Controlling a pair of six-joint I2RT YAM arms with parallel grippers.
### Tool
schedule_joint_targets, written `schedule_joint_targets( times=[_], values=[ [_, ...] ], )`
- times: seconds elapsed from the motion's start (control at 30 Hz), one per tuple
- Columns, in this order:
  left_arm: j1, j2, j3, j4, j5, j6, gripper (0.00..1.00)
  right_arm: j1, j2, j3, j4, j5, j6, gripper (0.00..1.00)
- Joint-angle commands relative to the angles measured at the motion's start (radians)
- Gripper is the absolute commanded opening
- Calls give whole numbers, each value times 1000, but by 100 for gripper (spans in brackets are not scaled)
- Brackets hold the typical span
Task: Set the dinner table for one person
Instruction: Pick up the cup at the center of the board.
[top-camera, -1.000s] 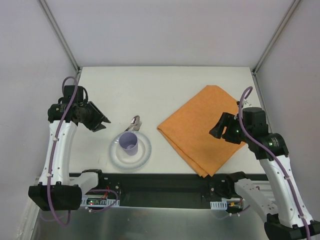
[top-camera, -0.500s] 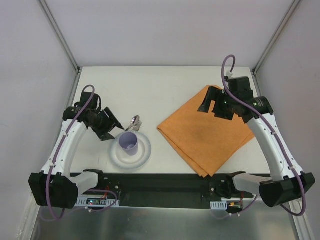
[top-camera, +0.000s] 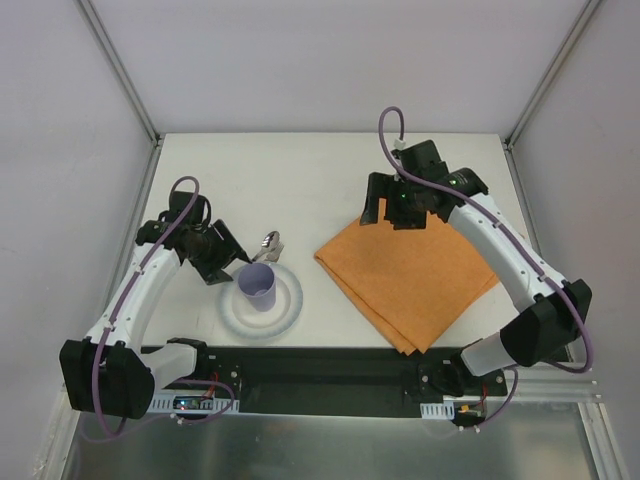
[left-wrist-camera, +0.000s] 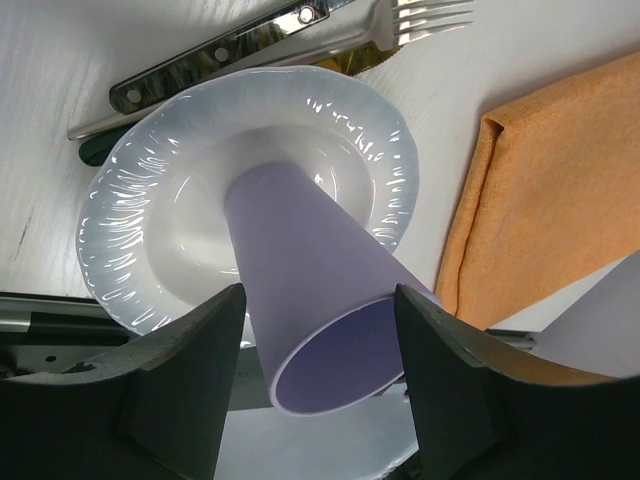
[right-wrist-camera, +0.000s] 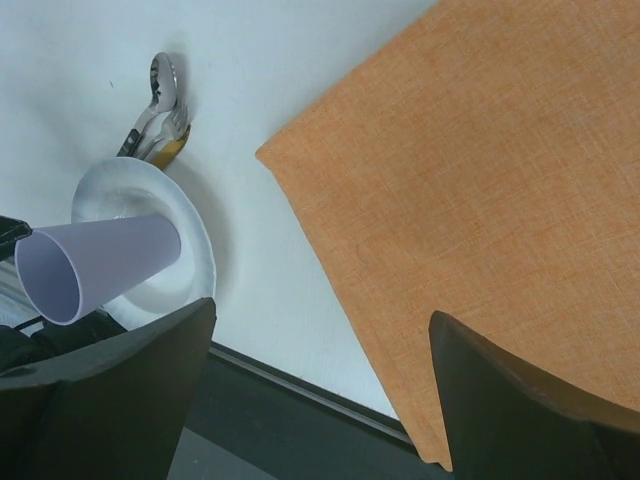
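The large flat white dinner table (top-camera: 300, 170) spreads beyond both arm bases. On it a lilac plastic cup (top-camera: 259, 286) stands upright in a round white plate (top-camera: 287, 310), with steel cutlery (top-camera: 270, 243) at the plate's far rim. The left gripper (top-camera: 228, 262) hovers just left of the cup, jaws apart and empty. The right gripper (top-camera: 380, 212) hangs over the far edge of the folded orange cloth (top-camera: 410, 270), jaws wide, holding nothing.

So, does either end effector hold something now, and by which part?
Nothing is held. The left end effector is open near the purple cup, and the right end effector is open near the orange cloth.
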Motion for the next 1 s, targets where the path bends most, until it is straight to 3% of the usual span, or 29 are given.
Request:
schedule_joint_targets(
  times=[0.0, 0.13, 0.43, 0.97],
  values=[
    [-11, -22, 37, -18, -57, 36, 63, 49, 76, 103, -7, 4, -40, 91],
    [-13, -5, 126, -33, -84, 94, 64, 63, 132, 176, -54, -5, -68, 90],
    [-31, -30, 181, -92, -94, 173, 65, 64, 117, 136, -32, 10, -85, 90],
    [-178, -133, 88, -242, -187, 164, 63, 124, 148, 90, -5, -11, -63, 90]
  ],
)
